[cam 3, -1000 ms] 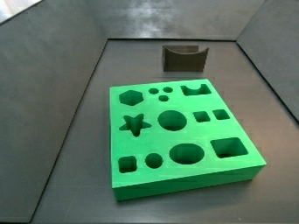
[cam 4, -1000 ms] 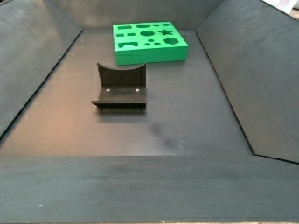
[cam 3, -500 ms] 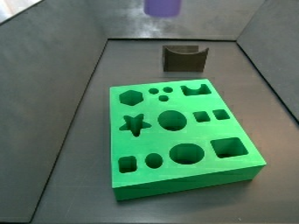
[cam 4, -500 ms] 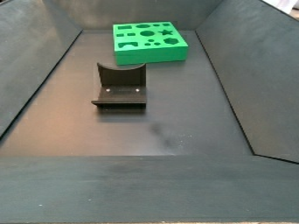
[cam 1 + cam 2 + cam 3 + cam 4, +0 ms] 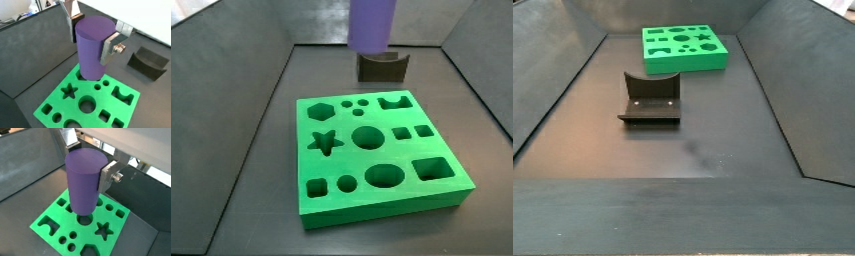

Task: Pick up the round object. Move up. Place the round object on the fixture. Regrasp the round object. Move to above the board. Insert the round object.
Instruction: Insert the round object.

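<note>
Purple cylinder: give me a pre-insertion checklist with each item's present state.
1. Gripper shut on the cylinder, fingers on both sides in both wrist views: ok.
2. Cylinder upright: ok.
3. Cylinder above the board: ok.
4. Cylinder centred over the middle round hole: cannot tell.
5. That hole is empty: ok.
6. Fixture clear of the path: ok.

The round object (image 5: 372,24) runs off the frame's top edge (hiding the pincer (image 5: 94,31)).

Probably lab test rig: dark walled bin (image 5: 593,90), gripper (image 5: 93,30) overhead.
</note>
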